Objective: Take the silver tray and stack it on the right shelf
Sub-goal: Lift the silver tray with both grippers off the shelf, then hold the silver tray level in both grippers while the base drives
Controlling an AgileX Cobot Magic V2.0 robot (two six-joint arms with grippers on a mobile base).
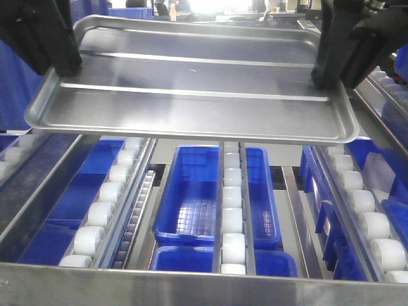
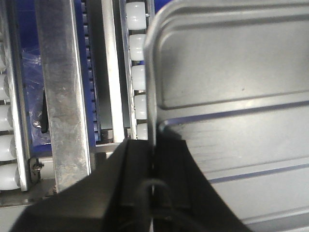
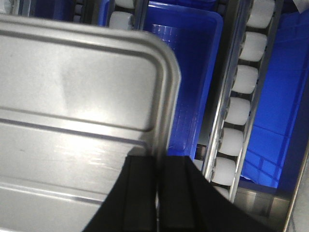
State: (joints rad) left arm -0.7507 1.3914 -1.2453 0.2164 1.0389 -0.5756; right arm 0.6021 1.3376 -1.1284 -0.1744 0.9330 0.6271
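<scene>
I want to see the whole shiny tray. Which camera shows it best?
The front-facing view: nearly all of the silver tray shows at once. Each wrist view shows only one end of it.

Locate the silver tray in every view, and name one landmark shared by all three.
Front view: silver tray spans the upper half, above the white rollers.
Left wrist view: fills the right side; left gripper clamps its rim.
Right wrist view: fills the left side; right gripper clamps its rim.
Shared landmark: rows of white rollers below it.
</scene>
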